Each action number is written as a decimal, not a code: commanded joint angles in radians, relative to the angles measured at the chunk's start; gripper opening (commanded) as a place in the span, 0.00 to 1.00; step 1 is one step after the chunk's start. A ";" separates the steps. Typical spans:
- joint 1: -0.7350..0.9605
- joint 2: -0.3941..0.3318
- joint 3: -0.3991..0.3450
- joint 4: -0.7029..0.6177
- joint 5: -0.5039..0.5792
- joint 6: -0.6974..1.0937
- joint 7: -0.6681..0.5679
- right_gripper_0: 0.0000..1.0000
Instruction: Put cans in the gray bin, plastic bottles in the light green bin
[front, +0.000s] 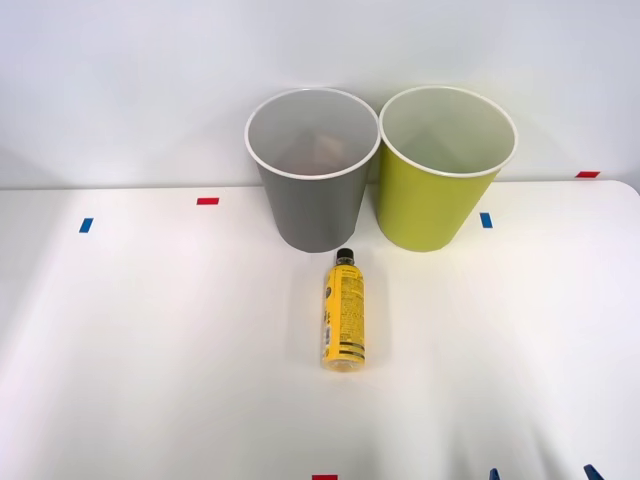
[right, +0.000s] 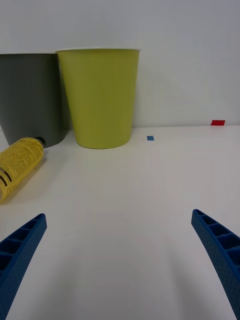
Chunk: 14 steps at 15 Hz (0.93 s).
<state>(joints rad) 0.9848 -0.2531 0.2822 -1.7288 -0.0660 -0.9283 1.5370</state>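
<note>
Our right pincer (right: 120, 260) hangs wide open and empty, low over the white surface (front: 150, 330). The slim yellow-labelled plastic bottle (front: 344, 317) lies flat before the tall gray plastic bin (front: 312, 170). We should straddle its middle crosswise, then carry it above the yellow-green plastic bin (front: 440, 170).

Bottle (front: 344, 317) label print black, unreadable.

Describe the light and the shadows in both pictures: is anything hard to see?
Front view: soft, even light; the bottle throws a faint shadow on the table. The gray bin holds a dim reddish shape, too vague to name. Right wrist view: the light green bin is evenly lit; soft shadows lie beneath the open right gripper.
</note>
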 joint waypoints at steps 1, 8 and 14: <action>0.000 0.000 0.000 0.000 0.000 0.000 0.000 1.00; 0.000 0.000 0.000 0.000 0.000 0.000 0.000 1.00; 0.000 0.000 0.000 0.000 0.000 0.000 0.000 1.00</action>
